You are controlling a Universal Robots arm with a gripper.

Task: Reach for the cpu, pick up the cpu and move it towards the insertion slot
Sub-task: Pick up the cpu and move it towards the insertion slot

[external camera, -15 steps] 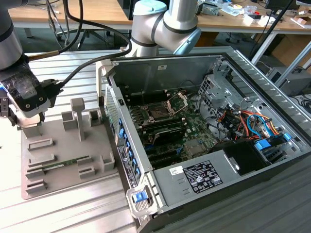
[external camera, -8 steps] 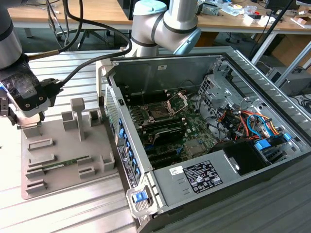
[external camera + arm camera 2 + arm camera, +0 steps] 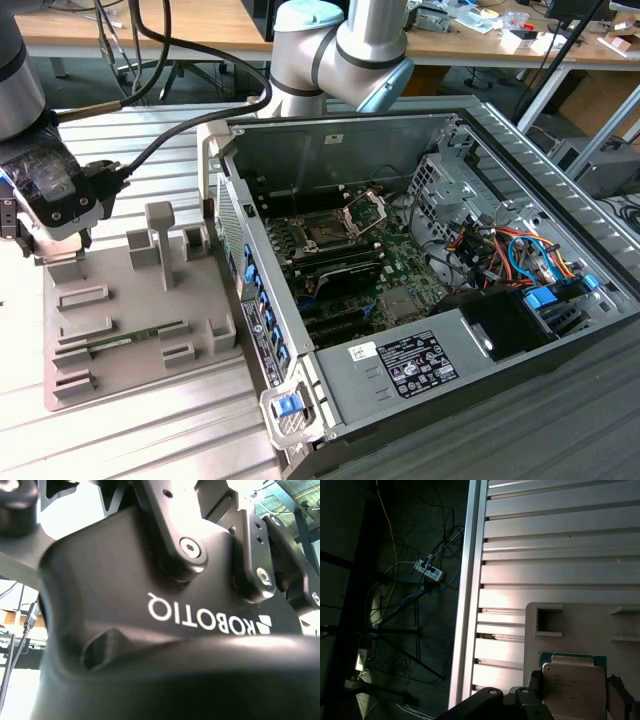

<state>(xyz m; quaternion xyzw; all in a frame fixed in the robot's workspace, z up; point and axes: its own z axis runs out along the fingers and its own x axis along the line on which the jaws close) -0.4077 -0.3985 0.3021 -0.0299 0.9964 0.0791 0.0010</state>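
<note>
The cpu (image 3: 572, 680), a flat square chip with a pale metal top and a green edge, is above the grey fixture plate (image 3: 580, 625) in the first wrist view. My gripper (image 3: 575, 697) straddles it, one dark finger (image 3: 535, 682) against each of two opposite sides, shut on the chip. The chip is off the plate. In the exterior view my gripper (image 3: 45, 240) hangs low over the far left end of the plate (image 3: 140, 300). The insertion slot (image 3: 325, 235) sits on the motherboard inside the open case, its shiny frame (image 3: 365, 210) hinged up.
A green memory stick (image 3: 120, 342) lies in the plate's front rows, and upright grey posts (image 3: 160, 235) stand near its back. The case's side wall (image 3: 250, 300) rises between plate and motherboard. The ribbed table's edge (image 3: 465, 605) drops to a floor with cables.
</note>
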